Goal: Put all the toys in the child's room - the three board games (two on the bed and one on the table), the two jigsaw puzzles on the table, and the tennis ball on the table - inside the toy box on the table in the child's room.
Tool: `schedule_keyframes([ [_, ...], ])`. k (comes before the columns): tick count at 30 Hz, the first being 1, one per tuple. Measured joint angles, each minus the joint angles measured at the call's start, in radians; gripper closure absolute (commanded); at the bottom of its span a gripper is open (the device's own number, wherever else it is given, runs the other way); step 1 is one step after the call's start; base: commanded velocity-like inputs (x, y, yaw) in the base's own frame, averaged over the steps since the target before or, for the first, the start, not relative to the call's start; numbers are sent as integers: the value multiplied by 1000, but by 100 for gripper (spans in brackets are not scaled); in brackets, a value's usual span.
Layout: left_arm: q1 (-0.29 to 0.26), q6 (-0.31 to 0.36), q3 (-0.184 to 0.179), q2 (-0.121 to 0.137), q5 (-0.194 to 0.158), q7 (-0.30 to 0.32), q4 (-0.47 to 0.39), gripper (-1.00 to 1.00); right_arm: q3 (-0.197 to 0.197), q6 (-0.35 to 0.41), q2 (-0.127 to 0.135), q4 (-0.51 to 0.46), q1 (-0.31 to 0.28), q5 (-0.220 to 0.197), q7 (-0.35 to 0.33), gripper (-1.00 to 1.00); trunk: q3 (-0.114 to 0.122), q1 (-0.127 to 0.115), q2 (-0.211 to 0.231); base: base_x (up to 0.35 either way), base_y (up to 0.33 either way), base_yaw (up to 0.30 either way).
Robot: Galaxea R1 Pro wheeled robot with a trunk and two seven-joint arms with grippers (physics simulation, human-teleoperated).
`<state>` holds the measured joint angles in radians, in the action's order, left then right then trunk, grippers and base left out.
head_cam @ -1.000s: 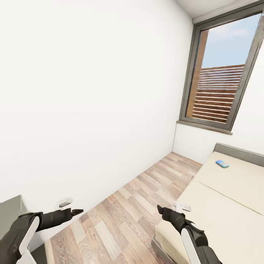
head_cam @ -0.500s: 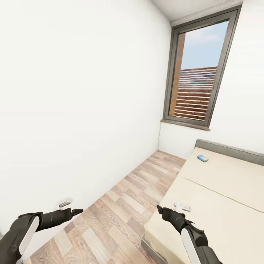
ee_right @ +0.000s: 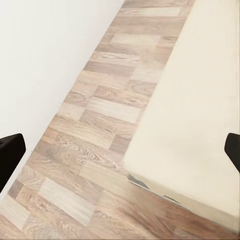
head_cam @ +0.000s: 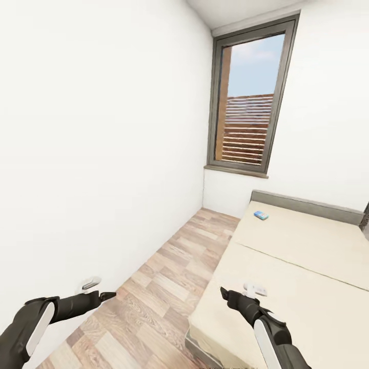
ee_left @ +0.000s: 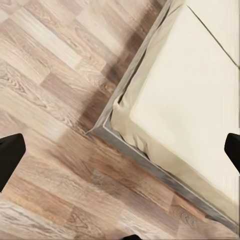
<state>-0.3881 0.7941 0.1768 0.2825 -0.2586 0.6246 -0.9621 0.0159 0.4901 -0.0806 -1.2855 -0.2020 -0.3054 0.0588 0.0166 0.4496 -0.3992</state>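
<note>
A small blue board game point(head_cam: 261, 215) lies flat on the bed point(head_cam: 297, 266) close to its grey headboard point(head_cam: 302, 204). The beige mattress corner of the bed point(ee_left: 190, 85) appears in the left wrist view, and one long edge of the bed point(ee_right: 200, 115) in the right wrist view. My left gripper point(head_cam: 100, 288) hangs open over the wood floor point(head_cam: 154, 287), holding nothing. Above the near corner of the bed, my right gripper point(head_cam: 239, 291) is open and empty as well. In both wrist views the fingertips point(ee_left: 10, 155) point(ee_right: 10, 152) stand far apart. The table and toy box are out of view.
A white wall point(head_cam: 92, 154) runs along the left, leaving a strip of plank floor between it and the bed. A tall dark-framed window point(head_cam: 248, 123) stands in the far wall.
The camera has turned to the right: window and bed have slid left in the picture, and the dark desk corner at the lower left has gone from view. Both arms keep their pose.
</note>
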Motion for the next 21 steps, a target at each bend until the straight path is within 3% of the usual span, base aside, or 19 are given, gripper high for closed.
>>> schedule_keyframes([
  [13, 0, 8, 10, 0, -5, 0, 0, -100, 0, 0, 1, 4, 0, 0, 0, -100, -10, 0, 0, 3, 2, -262],
  [21, 0, 12, 57, 0, -5, 1, 0, -100, 1, -3, 2, 4, 0, 0, 0, -100, -18, 0, 0, 0, 0, -203],
])
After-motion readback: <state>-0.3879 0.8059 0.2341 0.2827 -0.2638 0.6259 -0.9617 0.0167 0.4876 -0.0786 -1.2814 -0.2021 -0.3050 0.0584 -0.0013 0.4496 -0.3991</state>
